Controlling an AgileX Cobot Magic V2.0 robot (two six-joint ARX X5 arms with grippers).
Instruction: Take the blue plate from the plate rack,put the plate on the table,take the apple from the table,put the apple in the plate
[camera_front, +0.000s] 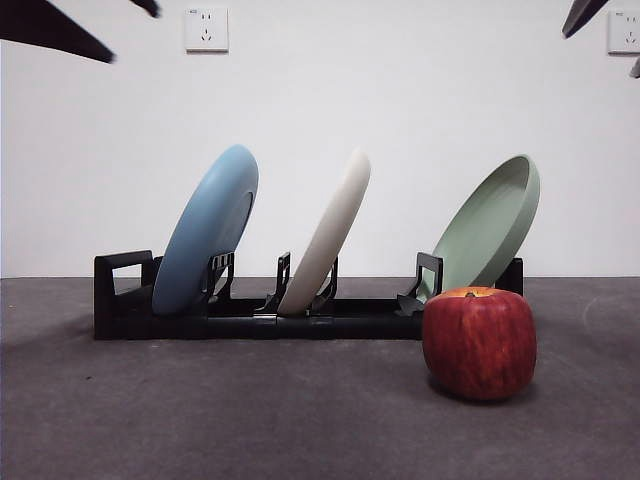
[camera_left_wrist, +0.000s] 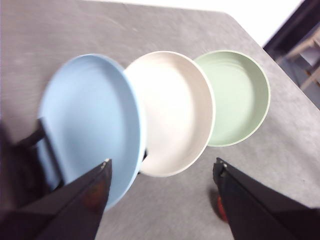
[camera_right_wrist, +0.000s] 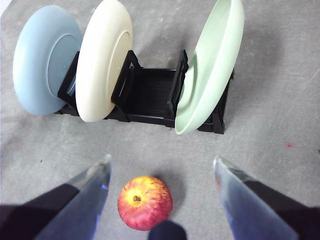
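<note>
blue plate (camera_front: 205, 232) leans in the plate rack (camera_front: 250, 318), below the spread, empty left end effector (camera_left_wrist: 162, 172). it looks stiff, light and smooth; its exposed upper rim seems the best hold.

Open left gripper (camera_left_wrist: 162, 170) above 3 plates, nearest the blue plate (camera_left_wrist: 90, 120).

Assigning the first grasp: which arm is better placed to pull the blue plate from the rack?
Left, probably. Its open hand hangs above the blue plate, which leans in the rack at the end farthest from the apple. The right hand is open over the apple, suiting the later step.
</note>
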